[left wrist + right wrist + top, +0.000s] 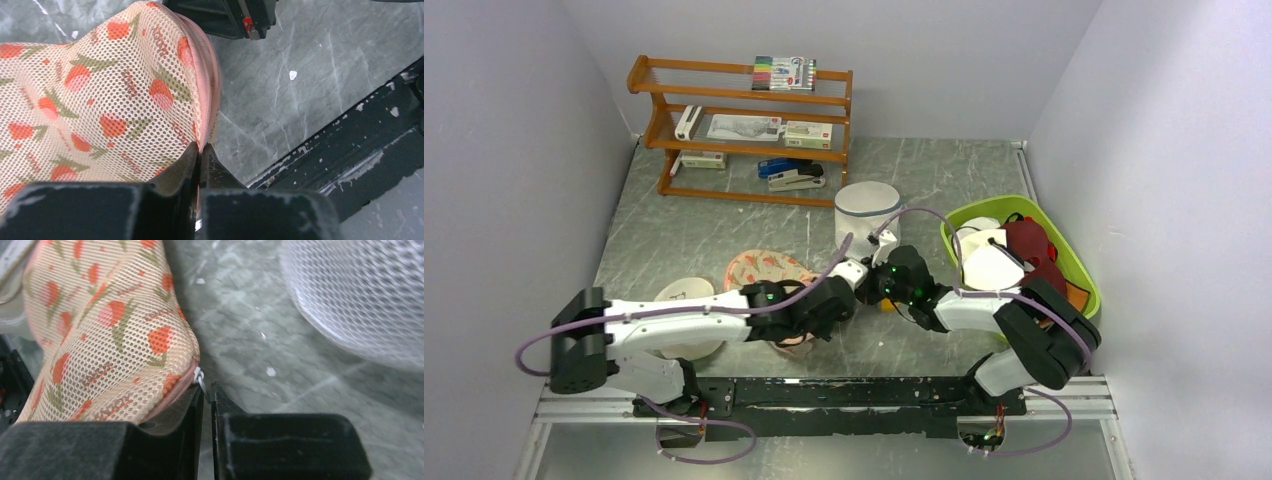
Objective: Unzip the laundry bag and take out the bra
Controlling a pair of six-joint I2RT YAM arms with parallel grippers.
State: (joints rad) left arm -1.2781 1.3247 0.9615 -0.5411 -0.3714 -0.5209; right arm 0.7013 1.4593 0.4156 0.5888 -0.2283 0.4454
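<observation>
The laundry bag (pixel 764 270) lies on the grey table (pixel 724 215), left of centre, between both arms. The left gripper (pixel 200 150) is clamped on its pink seam edge. The right gripper (pixel 207 390), jaws nearly together, meets the white zipper pull (pixel 200 376) (whether it is held is unclear). Farther back stands a white mesh cylinder (pixel 867 212). The green basin (pixel 1081 283) holds white and dark red garments.

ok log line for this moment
step: unzip | left gripper: shut on laundry bag rim | right gripper: shut on zip pull | zip: looks closed | bra: not seen
</observation>
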